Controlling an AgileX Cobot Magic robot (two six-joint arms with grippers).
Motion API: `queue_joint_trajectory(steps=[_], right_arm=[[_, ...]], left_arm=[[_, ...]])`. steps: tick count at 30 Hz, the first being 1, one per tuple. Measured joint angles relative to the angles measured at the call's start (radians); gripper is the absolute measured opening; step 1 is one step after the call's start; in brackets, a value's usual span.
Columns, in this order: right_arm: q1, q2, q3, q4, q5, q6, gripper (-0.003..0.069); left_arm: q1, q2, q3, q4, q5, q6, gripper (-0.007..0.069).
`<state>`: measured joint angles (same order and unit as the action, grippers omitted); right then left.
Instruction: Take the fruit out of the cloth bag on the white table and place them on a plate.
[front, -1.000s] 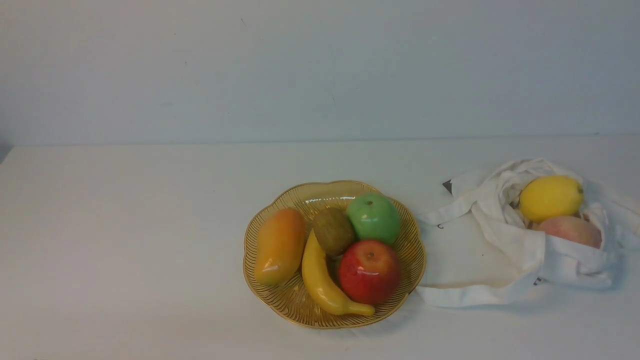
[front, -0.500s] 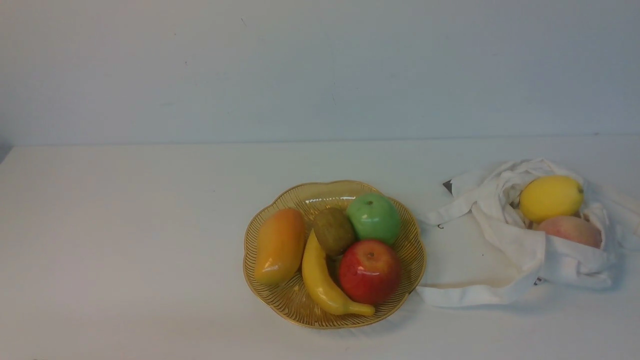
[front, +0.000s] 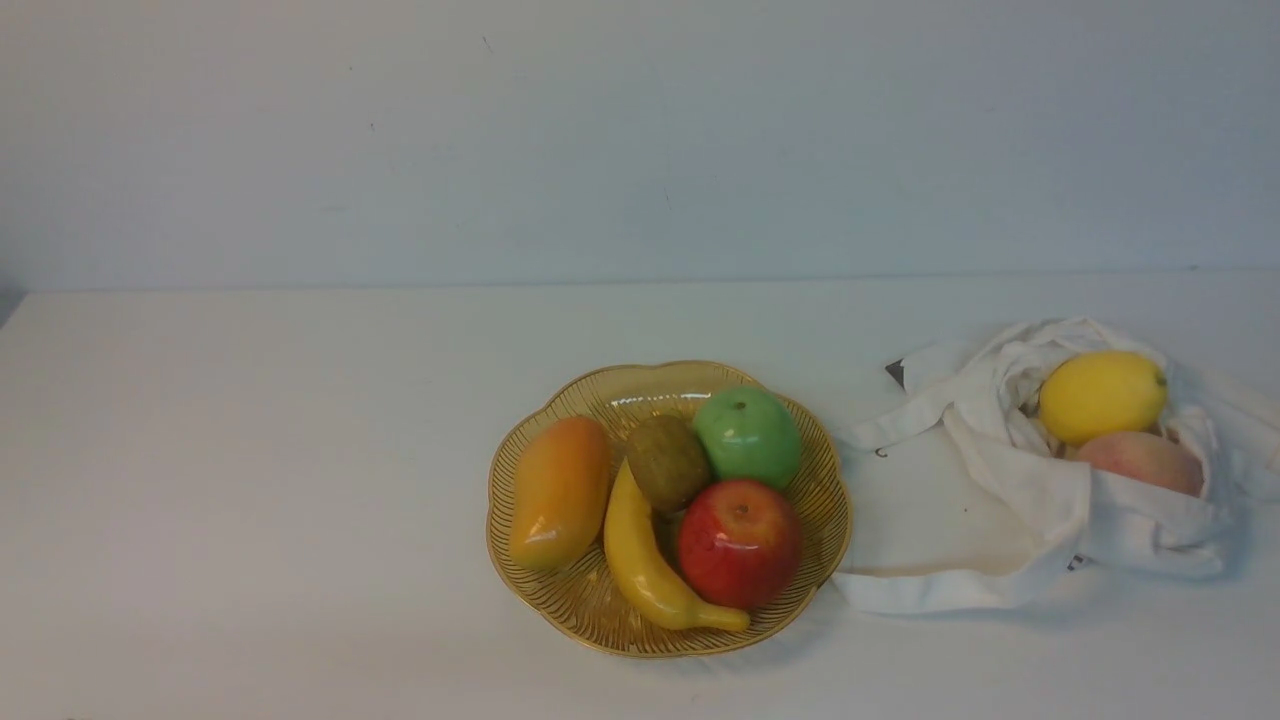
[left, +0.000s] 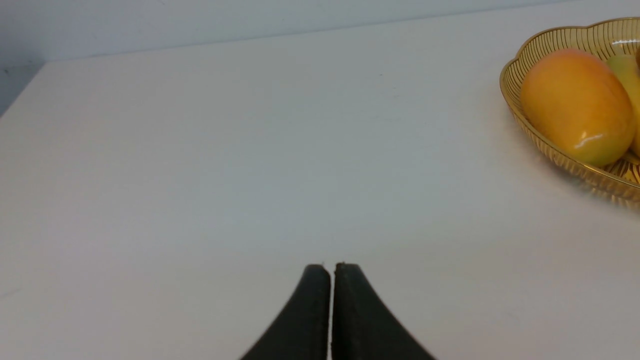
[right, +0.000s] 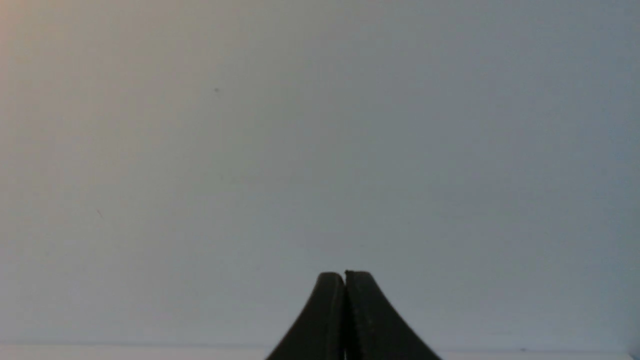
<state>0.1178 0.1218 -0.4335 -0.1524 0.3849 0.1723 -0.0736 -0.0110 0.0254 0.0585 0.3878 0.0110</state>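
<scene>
The amber plate (front: 830, 520) stood near the middle of the white table (front: 250, 480). It held a mango (front: 558, 490), a banana (front: 645, 570), a kiwi (front: 667, 462), a green apple (front: 748, 436) and a red apple (front: 738, 543). The cloth bag (front: 960, 510) lay just to the right of the plate, its edge touching or nearly touching the rim. A lemon (front: 1101, 396) and a peach (front: 1140, 461) sat in the open mouth of the bag, lemon behind peach. The left gripper (left: 332, 267) hovered over bare table with its fingers pressed together, holding nothing. The right gripper (right: 344, 276) was likewise closed and empty, facing a plain grey surface.
</scene>
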Motion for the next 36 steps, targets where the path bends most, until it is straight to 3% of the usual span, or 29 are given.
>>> queue_joint_trajectory(steps=[4,12,36], right_arm=[[-0.028,-0.042,0.134,-0.073,0.000,0.000,-0.0012],[-0.098,-0.122,0.438,-0.062,-0.014,0.003,-0.0012],[-0.102,-0.129,0.456,-0.048,-0.004,0.014,-0.0012]], left_arm=[[0.000,0.000,0.000,0.000,0.000,0.000,-0.0008],[0.000,0.000,0.000,0.000,0.000,0.000,-0.0008],[0.000,0.000,0.000,0.000,0.000,0.000,-0.0008]])
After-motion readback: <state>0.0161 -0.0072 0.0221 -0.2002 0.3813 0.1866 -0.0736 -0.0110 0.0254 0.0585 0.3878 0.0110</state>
